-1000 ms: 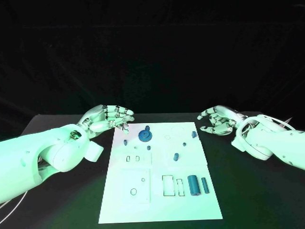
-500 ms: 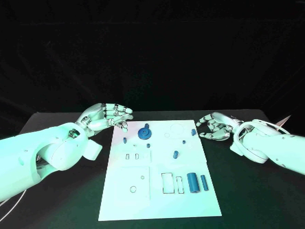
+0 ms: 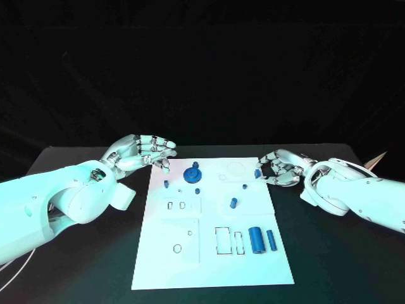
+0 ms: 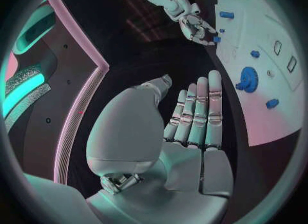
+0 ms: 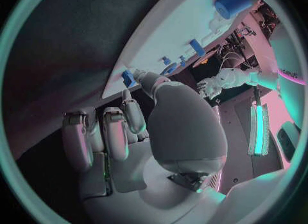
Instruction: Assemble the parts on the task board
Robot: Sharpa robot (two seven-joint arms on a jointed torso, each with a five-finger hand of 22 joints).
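Right hand (image 3: 280, 168) at the far right edge of the task board (image 3: 212, 263), fingertips close to a small blue part (image 3: 257, 172), thumb beside it; a grip cannot be told. Left hand (image 3: 146, 154) just off the board's far left corner, fingers half-curled, holding nothing. Blue gear (image 3: 192, 176) standing between both hands.

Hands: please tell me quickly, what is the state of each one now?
Left hand: open, fingers extended side by side, holding nothing.
Right hand: at the task board's edge, thumb beside a small blue part; a grip cannot be told.
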